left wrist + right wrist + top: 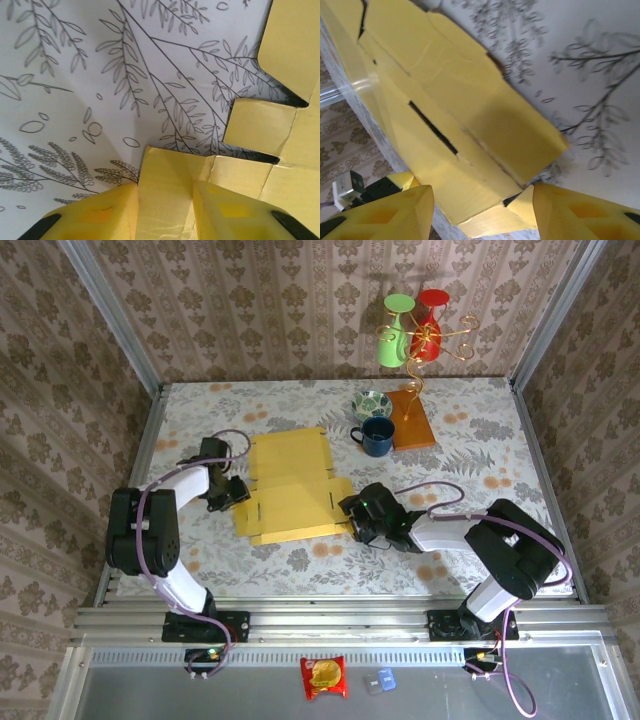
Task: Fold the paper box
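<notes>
On floral-print tabletop (480, 530), centre-left: one yellow thin-cardboard paper box (290, 492), lying flat, flaps spread, between two grippers.
Left gripper (232, 490) at box's left edge, fingers parted, one flap in the gap; right gripper (350, 516) at near right corner, fingers wide apart, corner between them. Beyond box: one blue mug (377, 437), one patterned bowl (372, 403), one orange-brown wooden board (415, 425) bearing one gold wire stand (414, 365) with two cups, one green (396, 340), one red (429, 335). Below table edge: one red snack packet (323, 677), print too small to read.

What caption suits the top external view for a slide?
Flat yellow cardboard mailer box on a floral table, left gripper at its left edge, right gripper at its near right corner.
</notes>
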